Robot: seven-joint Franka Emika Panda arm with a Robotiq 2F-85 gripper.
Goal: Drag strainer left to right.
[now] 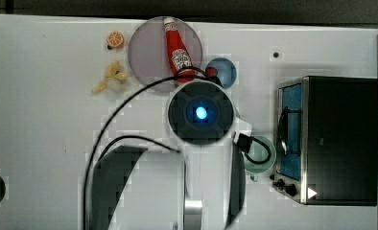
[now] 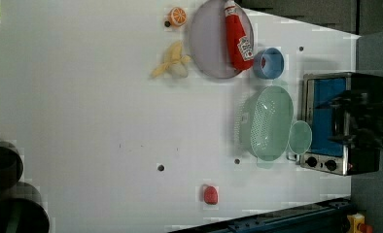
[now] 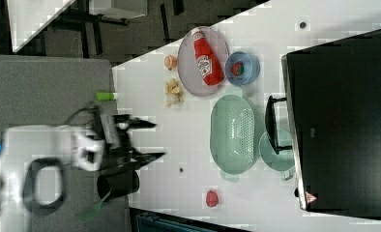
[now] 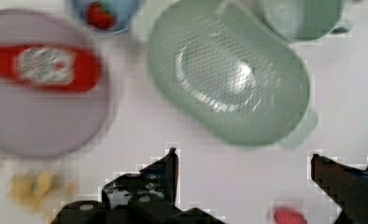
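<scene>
Strainer: the pale mint-green oblong plastic strainer (image 3: 233, 137) sits flat on the white table (image 2: 82, 97), between the round mint-green cup (image 3: 276, 152) and the grey round plate (image 3: 203, 60), just beside the cup and the small blue bowl (image 3: 242, 67).

Gripper: the black two-fingered gripper (image 3: 150, 139) hangs high above the table, jaws spread wide, grasping nothing.

Step in hand: likely the approach. Best to descend onto the strainer's rim on the side away from the cup, hook one finger inside, then drag slowly so it doesn't tip.

Views: the wrist view shows the strainer's (image 4: 229, 74) perforated floor; in the top view the arm (image 1: 201, 115) covers it, probably entirely.

Neighbours: a red ketchup bottle (image 3: 207, 59) lies on the plate; the black toaster oven (image 3: 343, 121) stands near the cup.
</scene>
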